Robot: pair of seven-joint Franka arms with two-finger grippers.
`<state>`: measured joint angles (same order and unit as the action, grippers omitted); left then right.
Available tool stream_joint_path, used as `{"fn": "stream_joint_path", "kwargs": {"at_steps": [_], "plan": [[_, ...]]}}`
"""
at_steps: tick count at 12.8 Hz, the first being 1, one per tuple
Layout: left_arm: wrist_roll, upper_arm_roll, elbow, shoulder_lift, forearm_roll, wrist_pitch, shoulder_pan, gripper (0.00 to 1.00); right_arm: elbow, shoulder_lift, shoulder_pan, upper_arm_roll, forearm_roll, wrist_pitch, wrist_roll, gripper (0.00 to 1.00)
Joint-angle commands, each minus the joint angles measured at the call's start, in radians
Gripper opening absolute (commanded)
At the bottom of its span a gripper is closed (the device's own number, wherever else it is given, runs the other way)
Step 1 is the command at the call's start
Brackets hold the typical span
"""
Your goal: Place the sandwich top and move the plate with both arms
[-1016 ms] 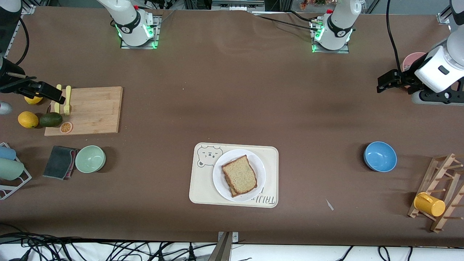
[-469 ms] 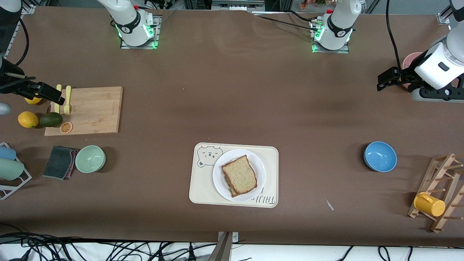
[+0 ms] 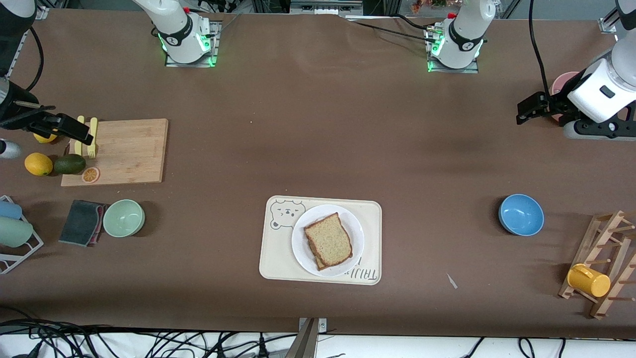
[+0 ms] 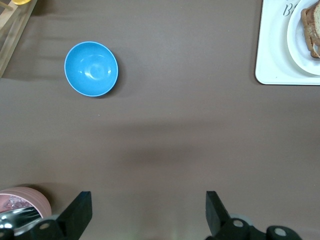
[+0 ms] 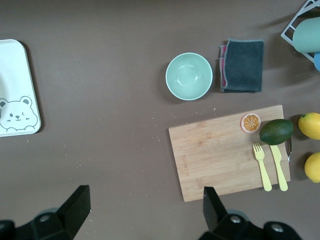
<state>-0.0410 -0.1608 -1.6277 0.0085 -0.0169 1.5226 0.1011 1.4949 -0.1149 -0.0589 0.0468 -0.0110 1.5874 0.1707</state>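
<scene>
The sandwich top [image 3: 328, 238], a light-brown bread slice, lies on another slice on the white plate [image 3: 301, 243], which sits on the cream bear tray [image 3: 278, 253]. My left gripper [image 3: 525, 109] is open and empty above the table at the left arm's end, beside a pink cup [image 3: 564, 82]. Its wrist view shows the open gripper [image 4: 149, 200] over bare table, with the plate [image 4: 299, 50] and the bread [image 4: 312, 25] at the picture's edge. My right gripper [image 3: 79, 132] is open and empty over the edge of the cutting board [image 3: 129, 151]. Its wrist view shows the gripper [image 5: 145, 197] and the tray [image 5: 15, 85].
A blue bowl [image 3: 520, 215] and a wooden rack with a yellow mug [image 3: 589, 280] are at the left arm's end. At the right arm's end are a green bowl [image 3: 123, 218], a grey cloth [image 3: 82, 222], lemons, an avocado [image 3: 69, 164], a yellow fork and knife.
Both grippers have barely moved. The sandwich, plate and tray have not moved.
</scene>
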Motion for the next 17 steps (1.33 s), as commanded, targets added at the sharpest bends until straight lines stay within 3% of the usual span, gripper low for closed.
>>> {"fn": "stream_joint_path", "kwargs": {"at_steps": [1,17], "plan": [[0.003,-0.006,-0.024,-0.027,0.029,-0.002,0.006,1.0,-0.001,0.003,-0.005,-0.001,-0.003,0.008,0.001,1.0],[0.004,-0.006,-0.024,-0.027,0.029,-0.013,0.011,1.0,-0.001,-0.011,-0.004,0.004,0.003,0.034,0.006,1.0]]}}
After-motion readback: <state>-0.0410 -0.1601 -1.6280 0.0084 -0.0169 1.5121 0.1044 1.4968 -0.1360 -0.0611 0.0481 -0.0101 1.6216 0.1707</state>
